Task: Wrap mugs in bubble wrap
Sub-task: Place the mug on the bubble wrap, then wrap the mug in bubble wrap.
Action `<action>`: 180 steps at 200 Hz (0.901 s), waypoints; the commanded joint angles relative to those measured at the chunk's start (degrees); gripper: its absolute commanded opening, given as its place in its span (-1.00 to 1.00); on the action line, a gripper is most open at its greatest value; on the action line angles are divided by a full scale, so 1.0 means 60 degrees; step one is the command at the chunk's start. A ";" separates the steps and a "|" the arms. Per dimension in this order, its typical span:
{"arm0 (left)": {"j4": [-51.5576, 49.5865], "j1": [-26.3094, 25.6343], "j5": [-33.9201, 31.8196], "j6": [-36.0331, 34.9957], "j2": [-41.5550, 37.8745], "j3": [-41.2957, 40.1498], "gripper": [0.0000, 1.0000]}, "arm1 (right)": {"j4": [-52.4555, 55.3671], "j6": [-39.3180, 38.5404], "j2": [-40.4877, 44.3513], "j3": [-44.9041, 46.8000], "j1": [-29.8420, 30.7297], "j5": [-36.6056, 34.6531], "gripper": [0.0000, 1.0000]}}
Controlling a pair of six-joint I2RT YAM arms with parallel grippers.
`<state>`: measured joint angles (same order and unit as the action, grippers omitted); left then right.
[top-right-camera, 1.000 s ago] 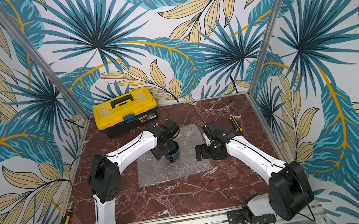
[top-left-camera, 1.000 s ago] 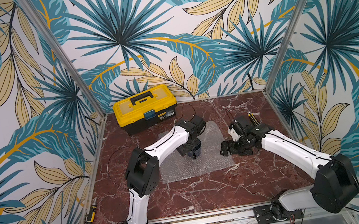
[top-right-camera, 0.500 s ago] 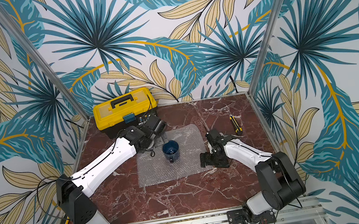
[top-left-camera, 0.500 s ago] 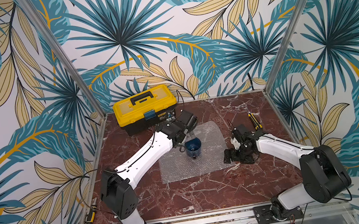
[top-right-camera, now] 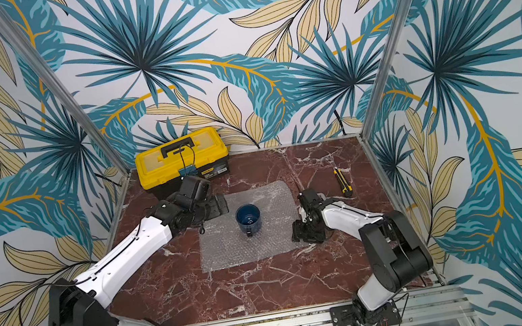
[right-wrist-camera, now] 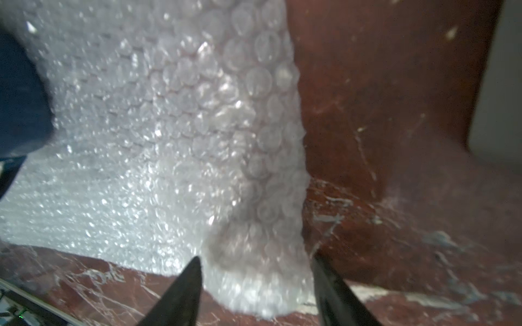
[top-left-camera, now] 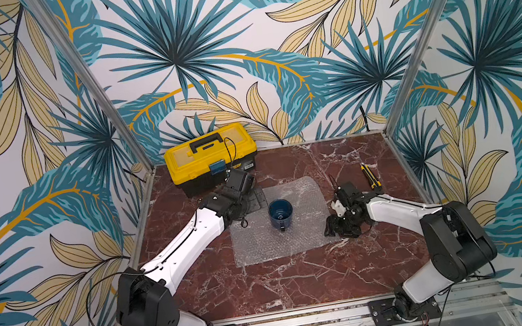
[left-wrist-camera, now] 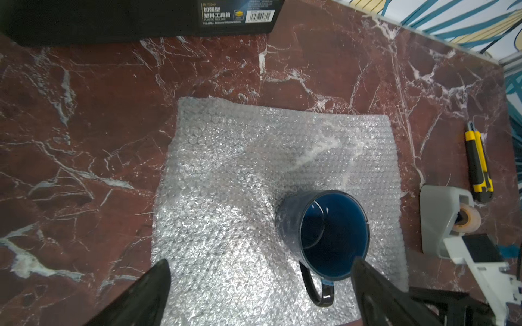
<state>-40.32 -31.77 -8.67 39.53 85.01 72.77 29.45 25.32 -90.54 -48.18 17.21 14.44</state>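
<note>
While the left arm stretches diagonally from the lower left of a top view, wrist bent just in front of the yellow toolbox (top-left-camera: 210, 154), the left gripper (left-wrist-camera: 260, 261) hangs over the bubble wrap (top-left-camera: 258, 245) near its upper-left corner, fingers spread wide and holding nothing. The right arm lies low from the lower right. The right gripper (right-wrist-camera: 255, 262) straddles the sheet's right edge, fingers partly apart; I cannot tell whether they pinch it. The dark blue mug (top-left-camera: 280, 213) stands upright near the middle of the flat, crinkly sheet on the table (top-left-camera: 272, 286), its handle toward the frame's bottom.
</note>
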 commanded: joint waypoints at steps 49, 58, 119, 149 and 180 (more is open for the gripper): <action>0.0485 -0.0076 0.1438 -0.1387 -0.0260 -0.0463 1.00 | 0.0313 -0.0074 0.0503 -0.0393 -0.0013 0.0704 -0.90; 0.0652 -0.0159 0.1625 -0.1583 -0.0289 -0.0558 1.00 | 0.0528 -0.0074 0.0737 -0.0681 0.0002 0.0908 -0.96; 0.1368 -0.0603 0.2564 -0.2587 -0.0282 -0.1042 0.99 | 0.1726 -0.0500 0.0239 -0.3224 0.0602 0.2327 -1.00; 0.1754 -0.0769 0.2733 -0.2887 -0.0527 -0.1579 1.00 | 0.1716 -0.0441 -0.0317 -0.4151 0.0941 0.2643 -1.00; 0.2193 -0.0814 0.2809 -0.2956 -0.0843 -0.2230 0.99 | 0.1712 -0.0369 -0.0904 -0.5022 0.1195 0.2873 -1.00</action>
<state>-30.92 -36.36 6.87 23.66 82.52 62.63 38.20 23.55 -93.71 -75.02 23.33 29.15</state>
